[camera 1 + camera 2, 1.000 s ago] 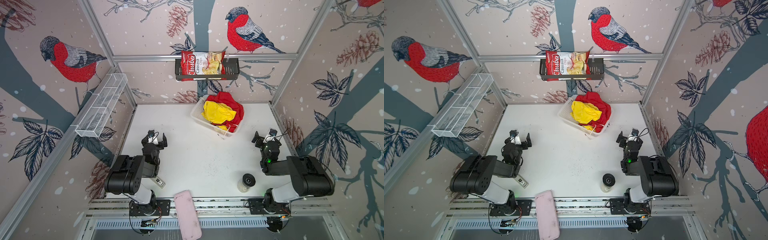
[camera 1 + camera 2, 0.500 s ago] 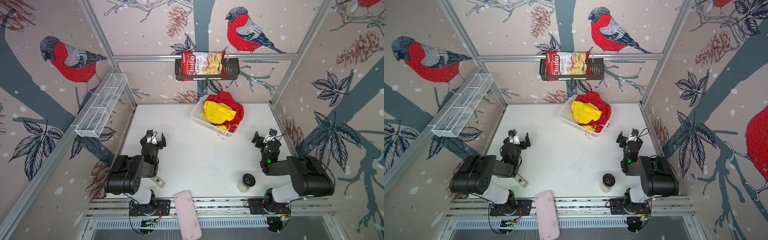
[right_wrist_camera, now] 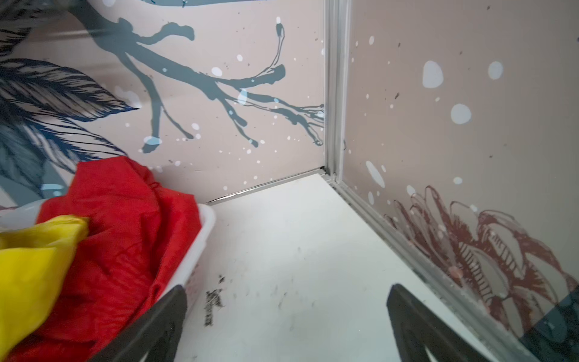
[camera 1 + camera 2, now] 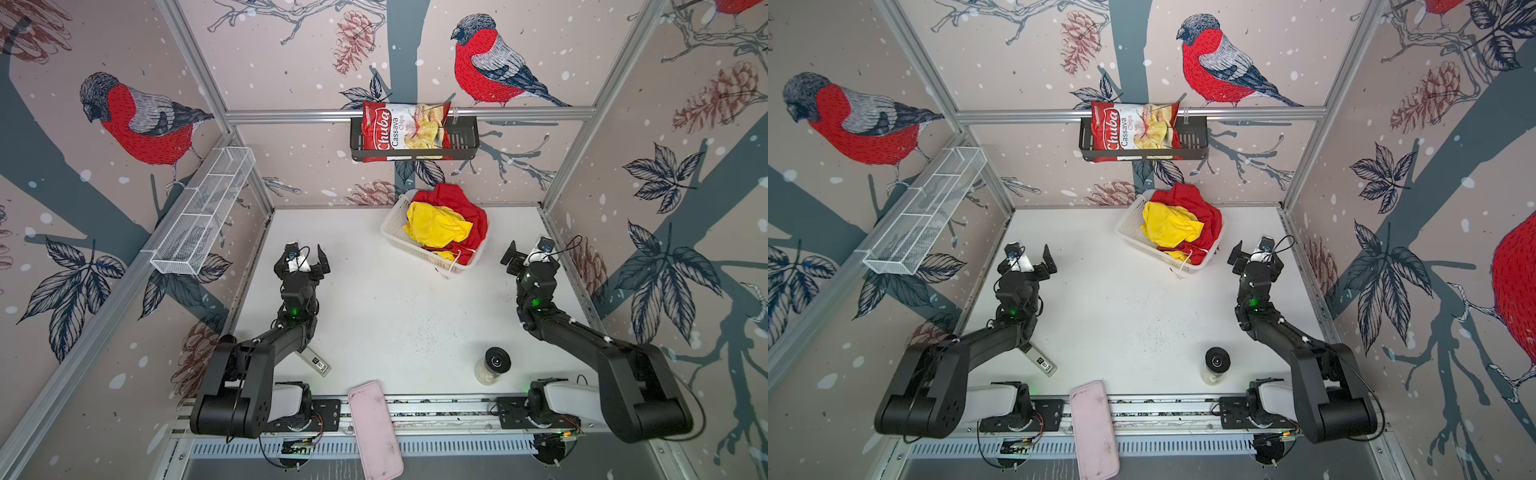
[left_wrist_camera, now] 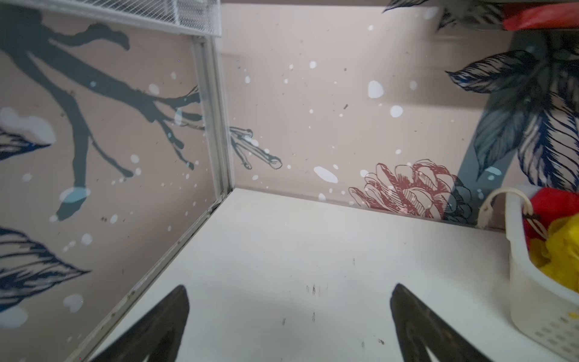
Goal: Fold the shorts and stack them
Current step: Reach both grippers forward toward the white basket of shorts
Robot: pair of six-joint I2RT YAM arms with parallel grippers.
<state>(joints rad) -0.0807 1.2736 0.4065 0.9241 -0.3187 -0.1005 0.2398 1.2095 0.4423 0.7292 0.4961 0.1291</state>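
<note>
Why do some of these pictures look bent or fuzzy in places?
In both top views things look sharp and evenly lit, though the frame posts splay outward, likely from a wide lens; in the right wrist view the red shorts, yellow shorts and gripper fingers near the lens are soft; in the left wrist view the basket looks soft too.

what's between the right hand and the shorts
Only bare table and the basket wall separate the right hand from the shorts piled inside; both top views and the right wrist view show it.
</note>
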